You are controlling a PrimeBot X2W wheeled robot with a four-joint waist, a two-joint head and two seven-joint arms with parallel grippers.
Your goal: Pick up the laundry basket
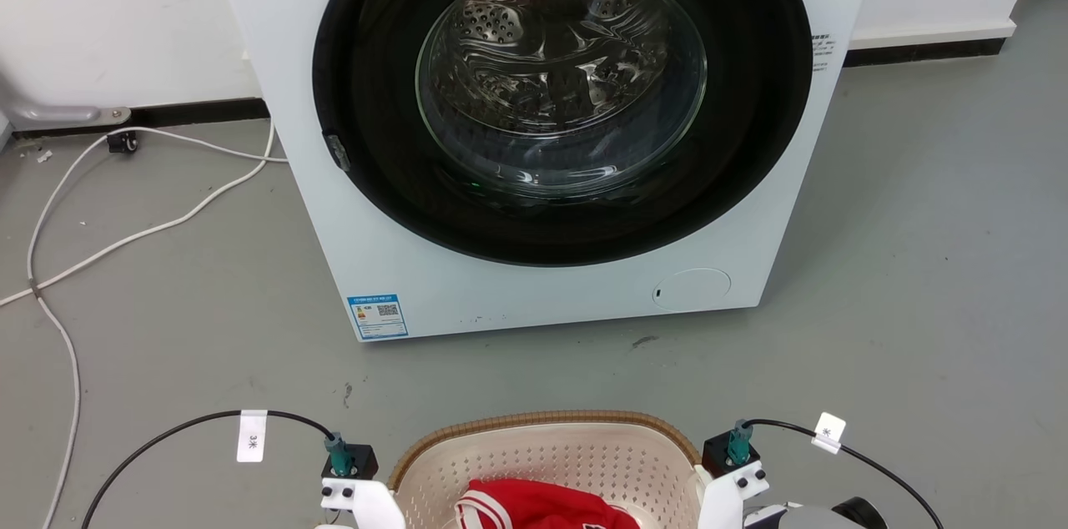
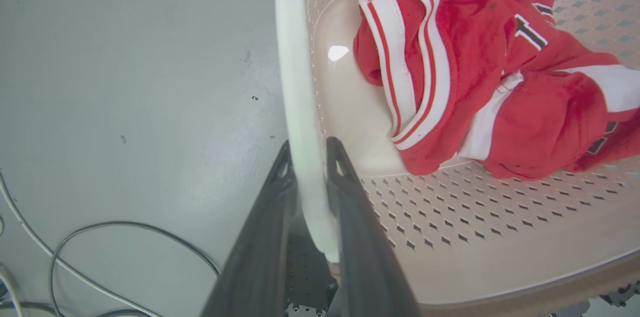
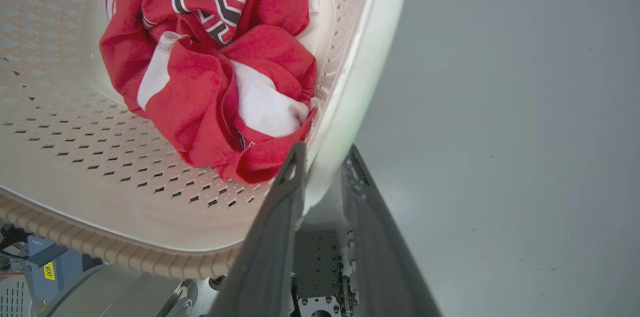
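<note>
Now both my tools are clamped on the laundry basket [image 1: 542, 415], which sits close in front of me, on the near side of the washing machine [image 1: 542, 295]. My left gripper [image 2: 308, 149] pinches the left white handle [image 2: 297, 82], and my right gripper [image 3: 324, 152] pinches the right handle [image 3: 360, 82]. Each hold is only 2 thin fingers on smooth plastic. If 1 arm rises faster, I judge the basket would tilt and a handle could slide free. The red jersey [image 2: 475, 57] is heaped toward the right wall, loading that side. Swinging the basket far could knock the machine's front.
</note>
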